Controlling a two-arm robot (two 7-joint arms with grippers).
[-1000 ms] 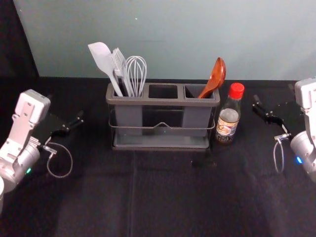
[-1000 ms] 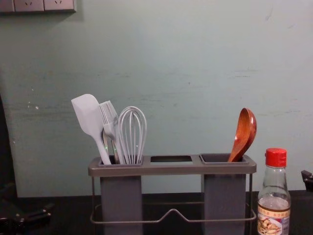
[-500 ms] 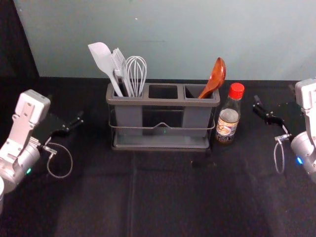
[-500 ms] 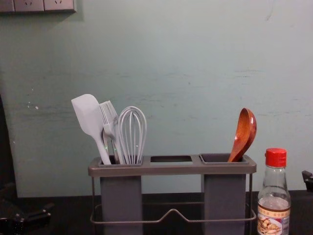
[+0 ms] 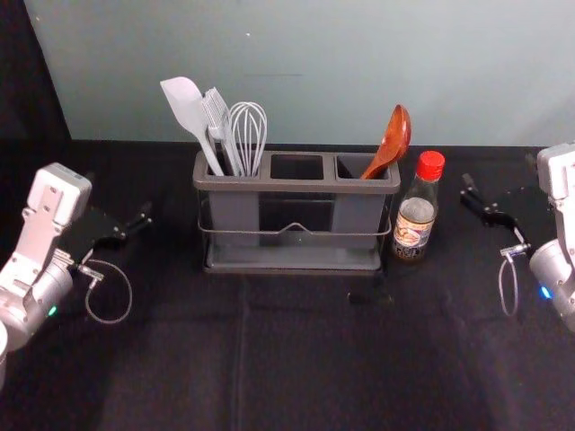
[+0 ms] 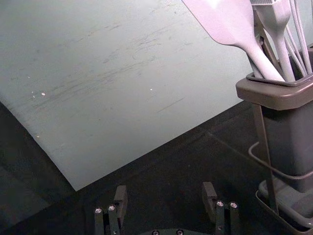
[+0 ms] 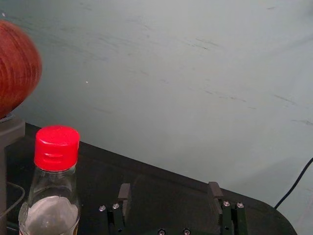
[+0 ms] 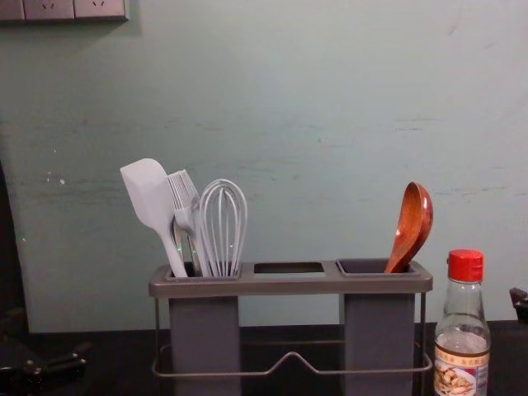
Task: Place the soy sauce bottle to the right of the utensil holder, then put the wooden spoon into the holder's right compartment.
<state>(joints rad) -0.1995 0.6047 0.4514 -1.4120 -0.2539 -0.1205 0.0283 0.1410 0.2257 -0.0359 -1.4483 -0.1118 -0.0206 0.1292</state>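
The soy sauce bottle [image 5: 415,215] stands upright just beside the utensil holder [image 8: 289,287], at its 3 o'clock, and at 9 o'clock from the right end effector [image 7: 170,190], the nearer one, wide and empty. The wooden spoon [image 5: 393,139] occupies the right compartment [image 5: 349,165]. The left end effector [image 6: 164,190], wide, parks at the holder's 9 o'clock. Label [image 8: 462,375] text: illegible. Placement appears complete

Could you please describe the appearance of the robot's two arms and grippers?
The left arm and right arm have whitish, rounded housings, each with a thin, pale cable loop. The left shows a green light, the right a blue light. The left gripper and right gripper are black, with silvery screws.
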